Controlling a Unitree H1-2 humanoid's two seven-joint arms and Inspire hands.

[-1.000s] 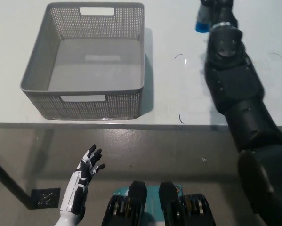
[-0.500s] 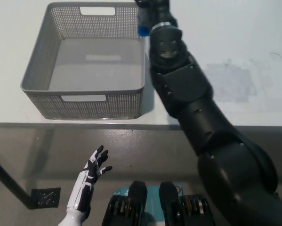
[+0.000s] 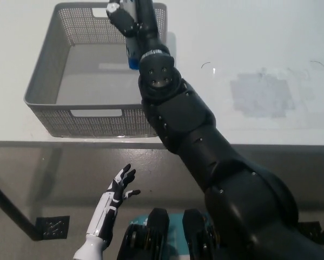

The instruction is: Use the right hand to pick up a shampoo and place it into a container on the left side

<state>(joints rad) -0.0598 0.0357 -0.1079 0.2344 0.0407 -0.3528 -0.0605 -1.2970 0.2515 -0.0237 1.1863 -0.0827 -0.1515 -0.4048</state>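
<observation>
My black right hand [image 3: 130,20] hangs over the grey mesh basket [image 3: 48,92], shut on a shampoo bottle [image 3: 132,58]. Only the bottle's pale body and blue cap show, pointing down below the hand, above the basket's right half. The black arm crosses the basket's right wall. My white left hand [image 3: 120,187] rests low at the lower left, below the table edge, with its fingers spread and holding nothing.
The basket stands on a white table [image 3: 259,43] at the left, with handle cutouts at front and back. A greyish smudge [image 3: 262,95] marks the tabletop to the right. The table's front edge [image 3: 53,144] runs across the middle of the picture.
The right arm has swung left with the bottle, from the table's right side to over the basket. The left hand has drifted slightly right.
</observation>
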